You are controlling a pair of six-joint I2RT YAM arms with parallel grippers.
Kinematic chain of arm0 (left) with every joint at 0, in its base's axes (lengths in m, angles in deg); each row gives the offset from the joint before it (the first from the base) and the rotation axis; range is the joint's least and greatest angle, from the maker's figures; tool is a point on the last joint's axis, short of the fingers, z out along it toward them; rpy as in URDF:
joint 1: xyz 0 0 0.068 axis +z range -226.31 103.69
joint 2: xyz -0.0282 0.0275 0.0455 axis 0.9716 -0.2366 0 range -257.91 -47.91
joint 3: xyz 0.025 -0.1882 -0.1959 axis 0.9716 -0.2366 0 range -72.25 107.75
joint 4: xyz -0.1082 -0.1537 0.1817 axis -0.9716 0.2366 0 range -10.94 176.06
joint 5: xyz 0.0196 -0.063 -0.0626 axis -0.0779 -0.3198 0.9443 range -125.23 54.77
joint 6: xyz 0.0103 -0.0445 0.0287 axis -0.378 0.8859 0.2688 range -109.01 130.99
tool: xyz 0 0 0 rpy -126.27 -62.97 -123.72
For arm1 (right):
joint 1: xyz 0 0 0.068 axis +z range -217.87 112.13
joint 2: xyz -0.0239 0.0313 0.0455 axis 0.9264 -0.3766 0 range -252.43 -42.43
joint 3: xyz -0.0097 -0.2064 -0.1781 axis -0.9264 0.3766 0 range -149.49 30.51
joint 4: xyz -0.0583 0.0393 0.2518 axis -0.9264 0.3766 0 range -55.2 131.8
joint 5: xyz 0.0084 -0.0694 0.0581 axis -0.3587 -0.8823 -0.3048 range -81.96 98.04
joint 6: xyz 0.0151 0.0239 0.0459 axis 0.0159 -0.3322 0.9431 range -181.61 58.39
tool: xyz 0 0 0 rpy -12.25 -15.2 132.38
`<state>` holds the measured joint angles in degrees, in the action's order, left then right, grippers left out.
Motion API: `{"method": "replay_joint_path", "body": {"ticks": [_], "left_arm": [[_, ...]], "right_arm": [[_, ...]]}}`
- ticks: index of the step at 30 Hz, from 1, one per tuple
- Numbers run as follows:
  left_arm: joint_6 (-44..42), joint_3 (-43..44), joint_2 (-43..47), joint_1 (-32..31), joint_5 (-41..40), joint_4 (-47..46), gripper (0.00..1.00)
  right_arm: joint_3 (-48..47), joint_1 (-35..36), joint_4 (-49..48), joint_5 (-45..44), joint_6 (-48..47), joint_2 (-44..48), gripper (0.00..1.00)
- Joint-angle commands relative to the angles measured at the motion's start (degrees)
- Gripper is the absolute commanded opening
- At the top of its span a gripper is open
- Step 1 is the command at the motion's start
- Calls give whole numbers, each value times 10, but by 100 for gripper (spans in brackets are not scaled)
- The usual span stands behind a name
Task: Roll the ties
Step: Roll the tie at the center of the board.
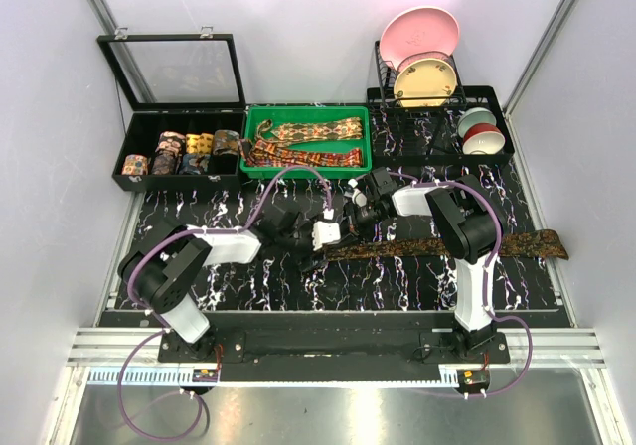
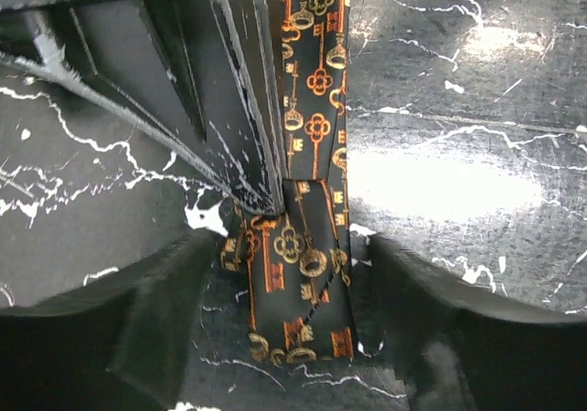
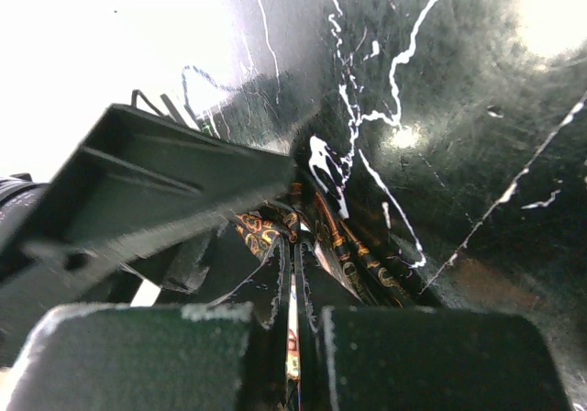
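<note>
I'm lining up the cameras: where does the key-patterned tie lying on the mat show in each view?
Top external: the tie stretches from the centre to the right edge.
Left wrist: runs from top centre to its folded end, low centre.
Right wrist: bunched, low centre.
Shared landmark: the black, white-veined mat.

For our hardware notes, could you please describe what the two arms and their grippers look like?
Both the left arm and right arm have black joints and white links, with purple cables looping alongside. Their fingers are dark and blocky.
</note>
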<state>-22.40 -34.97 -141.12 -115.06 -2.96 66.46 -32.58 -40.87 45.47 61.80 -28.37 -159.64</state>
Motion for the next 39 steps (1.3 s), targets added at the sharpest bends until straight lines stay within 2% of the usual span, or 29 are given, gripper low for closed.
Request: {"method": "replay_joint_path", "body": {"ticks": [1,2,3,6,12,15,18,19,20,25,30,35,39], "left_arm": [[-37,43,-21,-1,20,72,58],[-37,48,-27,-1,18,85,46],[-36,52,-27,2,24,96,40],[-31,56,-18,2,38,112,26],[-5,80,-24,-1,29,124,19],[-8,91,-29,-3,27,143,19],[-7,97,-25,-6,24,153,26],[-8,99,-24,-8,22,153,34],[-5,100,-22,-9,19,154,37],[8,136,-45,-11,15,194,38],[12,155,-56,-26,-7,215,51],[43,189,-77,-46,-65,252,52],[62,225,-92,-54,-86,283,46]], "right_arm": [[-3,-2,-2,19,1,24,0],[-2,-2,0,18,0,24,0],[-2,-7,0,15,-1,24,0],[2,-16,14,3,-6,26,0],[3,-26,42,-14,-24,33,0],[-1,-27,44,-20,-26,33,0],[-5,-27,51,-39,-37,30,0],[-8,-28,55,-47,-40,29,0],[-10,-27,56,-52,-43,25,0],[-33,-28,56,-57,-51,13,0],[-44,-27,56,-51,-57,8,0],[-29,-27,59,-47,-64,17,0],[-17,-27,58,-44,-65,24,0]]}}
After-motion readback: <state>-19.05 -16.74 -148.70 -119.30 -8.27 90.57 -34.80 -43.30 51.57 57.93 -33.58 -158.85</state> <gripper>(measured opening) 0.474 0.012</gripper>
